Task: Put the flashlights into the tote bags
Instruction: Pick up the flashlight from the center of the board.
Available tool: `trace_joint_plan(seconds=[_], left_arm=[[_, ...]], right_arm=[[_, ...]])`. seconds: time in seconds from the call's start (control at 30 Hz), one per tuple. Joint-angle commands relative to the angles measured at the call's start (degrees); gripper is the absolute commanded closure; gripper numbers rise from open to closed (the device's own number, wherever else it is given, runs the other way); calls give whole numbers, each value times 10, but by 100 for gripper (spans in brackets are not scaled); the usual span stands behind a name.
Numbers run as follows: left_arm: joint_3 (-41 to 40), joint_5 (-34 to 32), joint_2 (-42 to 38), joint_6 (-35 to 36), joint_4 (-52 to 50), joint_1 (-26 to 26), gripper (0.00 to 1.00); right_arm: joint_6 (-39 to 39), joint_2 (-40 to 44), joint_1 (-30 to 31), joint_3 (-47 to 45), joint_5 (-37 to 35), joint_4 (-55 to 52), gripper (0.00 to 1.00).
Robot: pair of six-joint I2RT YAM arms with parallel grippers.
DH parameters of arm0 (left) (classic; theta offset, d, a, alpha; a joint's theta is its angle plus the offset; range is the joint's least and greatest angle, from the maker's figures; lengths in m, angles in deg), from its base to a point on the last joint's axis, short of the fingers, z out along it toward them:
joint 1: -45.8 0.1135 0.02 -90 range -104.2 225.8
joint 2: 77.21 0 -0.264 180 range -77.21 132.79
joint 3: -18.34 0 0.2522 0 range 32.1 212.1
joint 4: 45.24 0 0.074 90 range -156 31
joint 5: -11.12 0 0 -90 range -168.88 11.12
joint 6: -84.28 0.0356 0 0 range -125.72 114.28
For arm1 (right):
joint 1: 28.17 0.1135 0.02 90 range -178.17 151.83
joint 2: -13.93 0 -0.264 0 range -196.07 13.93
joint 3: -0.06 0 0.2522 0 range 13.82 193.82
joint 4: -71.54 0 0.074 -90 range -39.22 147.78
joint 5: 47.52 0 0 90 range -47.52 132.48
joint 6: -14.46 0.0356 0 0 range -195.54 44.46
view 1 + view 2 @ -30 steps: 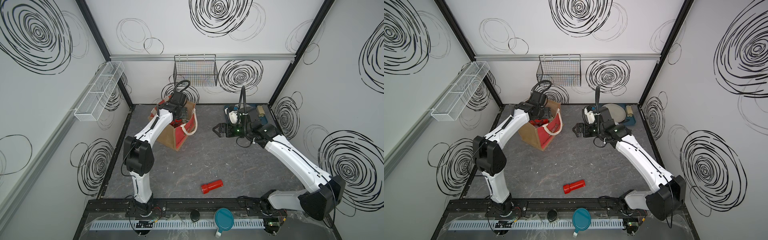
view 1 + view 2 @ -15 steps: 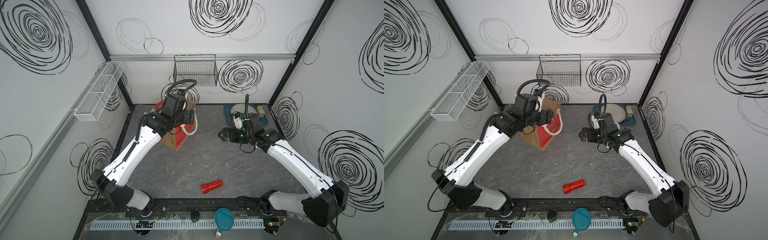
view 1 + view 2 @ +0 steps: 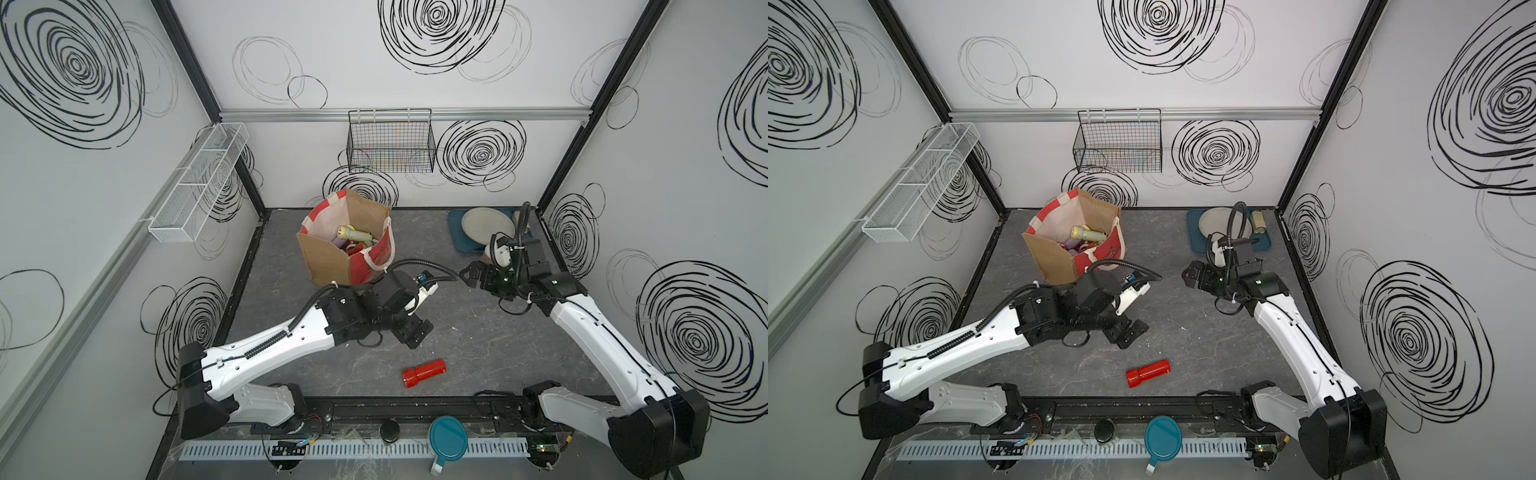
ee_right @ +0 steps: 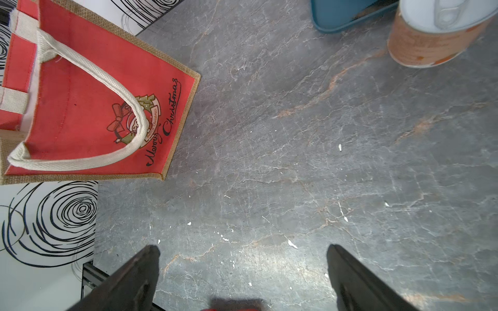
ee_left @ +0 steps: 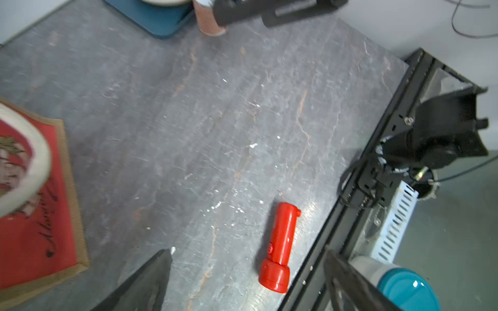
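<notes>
Red flashlight [image 3: 424, 372] untouched, near the wide-spread left claw [image 3: 412, 332]

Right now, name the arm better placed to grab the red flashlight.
Left. The left tool, open, hangs close to the red flashlight; the right tool, also open, is farther off by the tray.

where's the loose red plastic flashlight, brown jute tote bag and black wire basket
red plastic flashlight [image 5: 283, 234]: left wrist view, barrel
brown jute tote bag [image 4: 80, 115]: right wrist view, red panel
black wire basket [image 3: 1119, 145]: a top view, front mesh
</notes>
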Motion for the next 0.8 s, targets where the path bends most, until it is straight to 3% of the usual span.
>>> trace_joint_plan(seconds=[0.0, 0.23, 0.47, 0.77], left_arm=[[-12, 5, 28, -31, 27, -30, 10], [-26, 2, 103, -72, 62, -92, 11], [-48, -24, 159, -80, 106, -109, 15], [-64, -58, 223, -46, 128, -125, 19]], right_arm=[[-33, 37, -8, -10, 26, -10, 0], [-43, 107, -9, -66, 50, -9, 0], [-50, 157, -22, -102, 62, -14, 0], [-72, 150, -54, -109, 10, -28, 0]])
